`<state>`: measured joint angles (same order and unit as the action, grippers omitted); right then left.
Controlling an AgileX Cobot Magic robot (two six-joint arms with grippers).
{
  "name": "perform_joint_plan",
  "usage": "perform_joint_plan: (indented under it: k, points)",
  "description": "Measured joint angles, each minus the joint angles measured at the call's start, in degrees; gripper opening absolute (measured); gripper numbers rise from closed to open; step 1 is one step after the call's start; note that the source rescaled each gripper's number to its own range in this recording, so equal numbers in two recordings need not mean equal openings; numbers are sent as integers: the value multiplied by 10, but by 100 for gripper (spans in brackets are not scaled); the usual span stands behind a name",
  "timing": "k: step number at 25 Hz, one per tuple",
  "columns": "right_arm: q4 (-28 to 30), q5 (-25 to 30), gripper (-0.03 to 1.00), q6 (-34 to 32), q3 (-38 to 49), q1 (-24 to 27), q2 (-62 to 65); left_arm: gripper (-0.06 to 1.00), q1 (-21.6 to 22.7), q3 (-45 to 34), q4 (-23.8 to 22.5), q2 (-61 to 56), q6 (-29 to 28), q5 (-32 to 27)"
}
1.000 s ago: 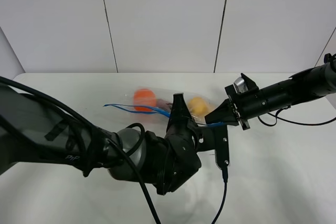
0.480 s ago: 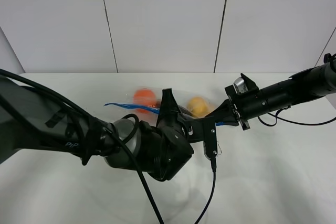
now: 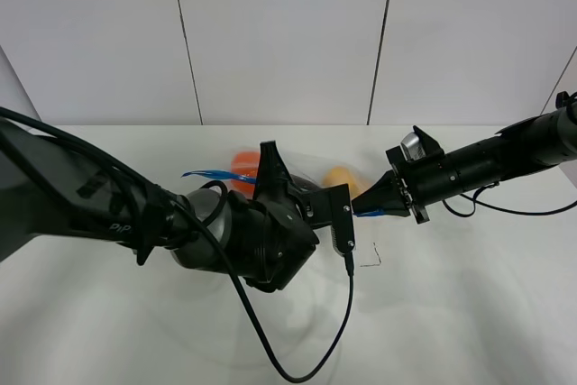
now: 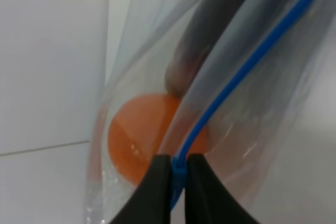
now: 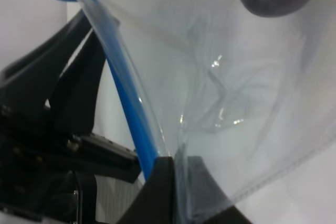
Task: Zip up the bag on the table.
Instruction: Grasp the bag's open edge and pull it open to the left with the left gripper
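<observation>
From above, the bag lay toward the back of the desk, held taut between the two arms. Wide bare white ran in front of it and out to both sides, and the desk's back edge met the wall just behind. The left arm bulked across the middle and covered most of the bag. An orange fruit, a yellow fruit and the ends of the blue strip showed past it. The left tool sat at the strip near the orange fruit, its tips hard to make out there. The right tool met the strip's other end.

In the left wrist camera, the two fingers were pressed together on the blue strip, the orange fruit right behind. A dark fruit lay further along, blurred and cut off by the frame.

From the right wrist camera, that tool was clamped on the bag's corner where the strip came in. The plastic was wrinkled, and the left arm loomed dark behind it.
</observation>
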<state>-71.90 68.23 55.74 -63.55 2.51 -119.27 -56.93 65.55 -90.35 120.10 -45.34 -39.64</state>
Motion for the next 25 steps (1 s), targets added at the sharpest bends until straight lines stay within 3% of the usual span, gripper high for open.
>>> perform_joint_plan:
  k: [13,25]
  points:
    - [2,0,0,0,0,-5,0,0,56,-61,-8,-30,13,14]
    - [1,0,0,0,0,-5,0,0,92,-66,-17,-30,13,43]
